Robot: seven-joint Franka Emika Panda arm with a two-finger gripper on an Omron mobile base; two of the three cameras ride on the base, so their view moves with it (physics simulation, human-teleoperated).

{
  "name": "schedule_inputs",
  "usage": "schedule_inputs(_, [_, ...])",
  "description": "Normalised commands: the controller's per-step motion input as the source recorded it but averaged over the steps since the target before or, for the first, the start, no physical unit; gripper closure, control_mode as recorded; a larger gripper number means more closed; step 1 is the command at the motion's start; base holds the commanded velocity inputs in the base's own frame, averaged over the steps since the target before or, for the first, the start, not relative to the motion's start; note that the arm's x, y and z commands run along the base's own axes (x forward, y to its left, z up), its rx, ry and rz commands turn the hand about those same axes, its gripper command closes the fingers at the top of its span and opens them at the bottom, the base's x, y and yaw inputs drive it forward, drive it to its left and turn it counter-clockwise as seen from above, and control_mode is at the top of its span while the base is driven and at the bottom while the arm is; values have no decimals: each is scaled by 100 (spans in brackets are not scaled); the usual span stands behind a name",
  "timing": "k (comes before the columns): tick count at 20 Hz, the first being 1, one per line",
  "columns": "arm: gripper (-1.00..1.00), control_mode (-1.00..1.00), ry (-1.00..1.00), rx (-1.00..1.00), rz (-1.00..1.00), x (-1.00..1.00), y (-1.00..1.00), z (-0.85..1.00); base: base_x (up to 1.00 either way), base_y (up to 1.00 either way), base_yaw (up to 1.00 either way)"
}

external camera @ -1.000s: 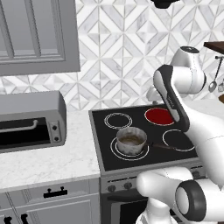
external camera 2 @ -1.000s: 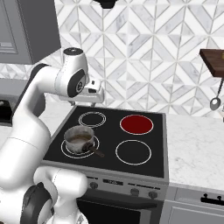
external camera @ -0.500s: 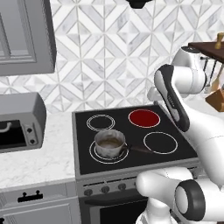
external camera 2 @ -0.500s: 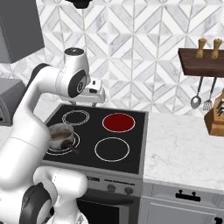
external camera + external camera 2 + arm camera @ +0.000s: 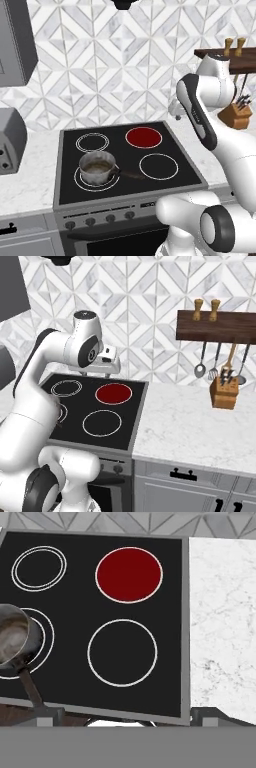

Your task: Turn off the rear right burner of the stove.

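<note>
Stove [image 5: 127,165]: black glass cooktop set in a white marbled counter [image 5: 200,426], grey steel front panel below with a row of small dark knobs [image 5: 100,219]; four round zones on the glass.

Rear right burner [image 5: 144,137]: solid glowing red, at the back of the cooktop on the side nearer the counter's long stretch; also seen at [image 5: 114,393] and [image 5: 129,574]; the other three zones are white-outlined black rings; front right ring [image 5: 122,652] sits directly in front of the red zone, bare.

Small pot [image 5: 97,168]: steel, upright on the front left ring, dark handle pointing toward the front right ring; brownish contents, not identifiable; in the hand view it appears at the left edge [image 5: 12,634], handle running toward the bottom of that view.

Gripper [image 5: 111,367]: held high above the front edge of the stove, well in front of the red zone, clear of the glass; touching nothing; the hand camera looks down over the whole cooktop; both fingers show at the bottom of the hand view, so I can tell the jaws stand wide; nothing visibly held.

Surroundings: knife block [image 5: 223,394] on the counter to the right of the stove, well apart from it; wooden shelf [image 5: 215,326] on the tiled wall above it, utensils hanging beneath; grey toaster oven [image 5: 10,140] at the left edge of the left base view.
</note>
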Motion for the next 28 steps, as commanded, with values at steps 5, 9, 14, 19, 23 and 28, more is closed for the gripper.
schedule_inputs(5, [-100,100,0,0,0,0,0,0,0,-47,0])
schedule_inputs(9, [-100,-100,0,0,0,0,0,0,0,-8,0])
schedule_inputs(14, [-100,-100,0,0,0,-4,0,0,0,0,0])
schedule_inputs(19, [-100,-100,-2,-12,6,-43,48,-11,0,0,0])
schedule_inputs(23, [-100,-100,-4,-44,12,-83,100,-62,0,0,0])
schedule_inputs(28, [-100,-100,-3,-50,14,-90,100,-73,0,0,0])
